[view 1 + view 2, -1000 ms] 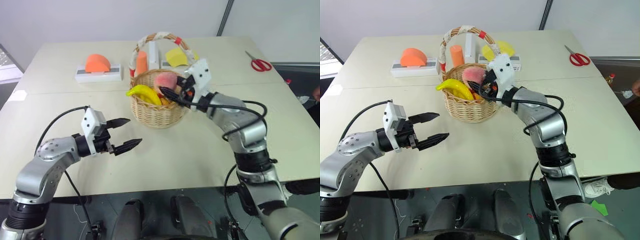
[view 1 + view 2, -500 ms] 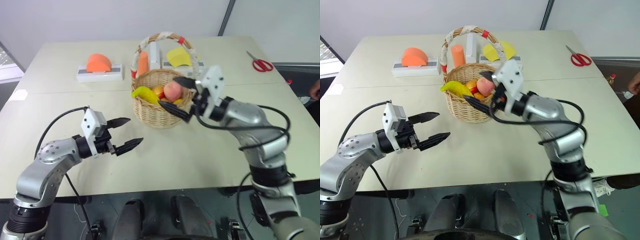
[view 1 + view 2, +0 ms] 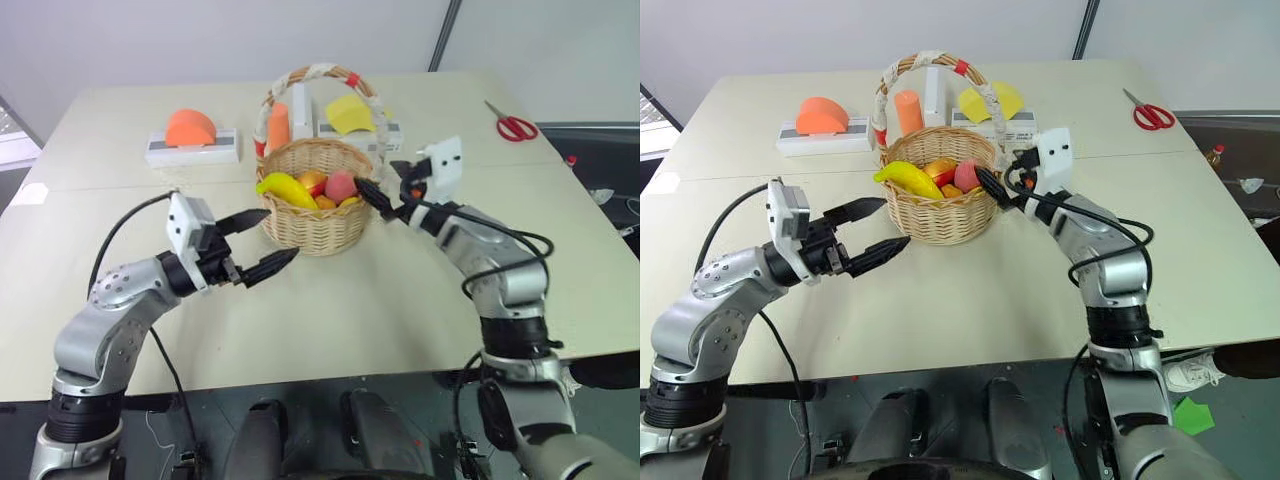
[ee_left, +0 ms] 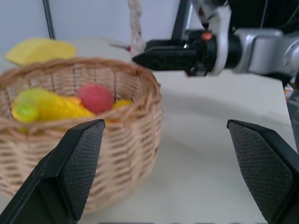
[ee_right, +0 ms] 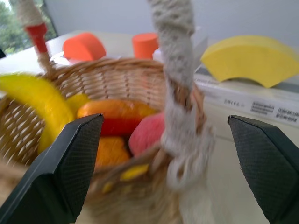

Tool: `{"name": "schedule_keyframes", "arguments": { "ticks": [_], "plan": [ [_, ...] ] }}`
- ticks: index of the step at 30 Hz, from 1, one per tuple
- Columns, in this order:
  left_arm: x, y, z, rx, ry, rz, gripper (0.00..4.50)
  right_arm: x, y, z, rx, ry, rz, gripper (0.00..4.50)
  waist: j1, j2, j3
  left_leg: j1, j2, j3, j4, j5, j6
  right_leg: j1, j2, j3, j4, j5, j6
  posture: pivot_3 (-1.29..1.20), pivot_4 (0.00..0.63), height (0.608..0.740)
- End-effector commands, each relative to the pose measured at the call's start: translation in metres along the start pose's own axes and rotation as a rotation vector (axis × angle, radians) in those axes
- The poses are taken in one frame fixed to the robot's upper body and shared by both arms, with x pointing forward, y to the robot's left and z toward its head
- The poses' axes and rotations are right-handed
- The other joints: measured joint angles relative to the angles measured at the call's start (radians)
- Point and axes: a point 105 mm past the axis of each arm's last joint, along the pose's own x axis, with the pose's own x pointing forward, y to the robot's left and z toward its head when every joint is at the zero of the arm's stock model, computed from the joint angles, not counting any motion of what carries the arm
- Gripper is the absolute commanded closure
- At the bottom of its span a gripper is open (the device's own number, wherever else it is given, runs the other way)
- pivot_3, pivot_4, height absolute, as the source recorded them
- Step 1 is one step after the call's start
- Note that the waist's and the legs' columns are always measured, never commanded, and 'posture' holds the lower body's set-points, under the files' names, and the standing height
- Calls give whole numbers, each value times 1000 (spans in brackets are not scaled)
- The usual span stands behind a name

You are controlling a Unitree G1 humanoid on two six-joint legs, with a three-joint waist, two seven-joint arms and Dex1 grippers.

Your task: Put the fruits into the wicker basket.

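Observation:
The wicker basket stands mid-table with its taped handle arching over it. Inside lie the yellow banana, the orange-yellow mango-like fruit and the pink-red peach. My right gripper hovers at the basket's right rim, beside the handle's base, open and empty. In its wrist view the handle rises between the fingers, with the peach behind. My left gripper is open and empty just in front and left of the basket, pointing at its wall.
Behind the basket stand an orange half-round block and a yellow one on white bases, with an orange cylinder between them. Red scissors lie at the far right. Bare table lies in front.
My right gripper let the peach drop into the basket, opened and drew back to the basket's right rim. My left gripper rose a little toward the basket.

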Motion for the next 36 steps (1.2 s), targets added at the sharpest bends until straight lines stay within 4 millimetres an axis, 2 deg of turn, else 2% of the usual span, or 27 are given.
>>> {"name": "schedule_keyframes", "arguments": {
  "ticks": [1,6,8,10,12,13,15,17,19,21,23,27,31,33,36],
  "plan": [
    [-3,2,13,40,-49,30,0,3,-7,15,-2,-82,-32,1902,0,0,0,0,0,0,0,0,0,0,0,0,0,0,0,0,150,740],
    [-4,-1,11,35,-47,38,0,-2,-6,23,-13,-125,-14,4341,1,0,0,0,0,-1,0,0,0,0,-1,0,0,0,0,0,150,740],
    [-3,-2,10,35,-46,39,0,-6,-8,25,-33,-135,-16,4340,1,0,0,0,0,-1,0,0,0,0,-1,0,0,0,0,0,150,740],
    [-1,-1,11,35,-49,36,0,-20,-27,29,-118,-136,-79,4340,3,0,0,0,0,-1,0,0,0,0,-1,0,0,0,0,0,150,740],
    [1,-1,11,33,-50,29,0,-38,-55,37,-165,-145,-183,4340,6,0,0,-1,-1,0,0,0,0,0,-1,0,0,0,0,0,150,740],
    [1,-1,11,33,-51,27,0,-44,-63,40,-170,-150,-215,4340,8,0,0,-1,-1,0,0,0,0,0,-2,0,0,0,0,0,150,740],
    [3,1,10,29,-49,21,0,-67,-96,46,-207,-155,-350,4340,11,0,0,-1,-2,0,0,0,0,0,-2,0,-1,0,0,0,150,740],
    [6,3,7,25,-43,19,0,-91,-125,48,-247,-137,-483,4340,13,0,0,-2,-2,0,0,0,0,0,-2,0,-1,0,0,0,150,740],
    [10,7,5,24,-35,24,0,-108,-146,45,-257,-116,-583,4340,13,0,0,-2,-3,0,0,0,0,0,-2,0,-1,0,0,0,150,740],
    [14,11,2,23,-29,33,0,-118,-160,40,-235,-111,-657,4340,3,0,0,-1,-4,1,0,0,0,0,-1,0,-1,0,0,0,150,740],
    [16,14,1,25,-32,38,0,-119,-164,37,-211,-116,-668,4340,-6,1,0,0,-3,2,0,0,0,0,0,2,-1,0,0,0,150,740],
    [17,17,1,25,-42,53,0,-121,-165,36,-183,-133,-675,2357,-16,1,0,1,0,2,0,0,0,0,5,4,0,0,-1,0,150,740],
    [10,24,-1,29,-28,98,0,-135,-168,44,-226,-145,-719,382,-12,1,0,1,1,2,0,0,0,0,5,4,0,0,-1,0,150,740],
    [0,31,-6,34,4,146,0,-148,-171,50,-244,-169,-714,382,-5,1,0,1,1,2,0,0,0,0,4,4,0,0,-1,0,150,740],
    [-18,45,-17,27,64,241,0,-154,-158,48,-263,-157,-576,382,1,1,0,1,1,3,0,0,1,0,4,4,0,0,-1,0,150,740]
  ]
}}
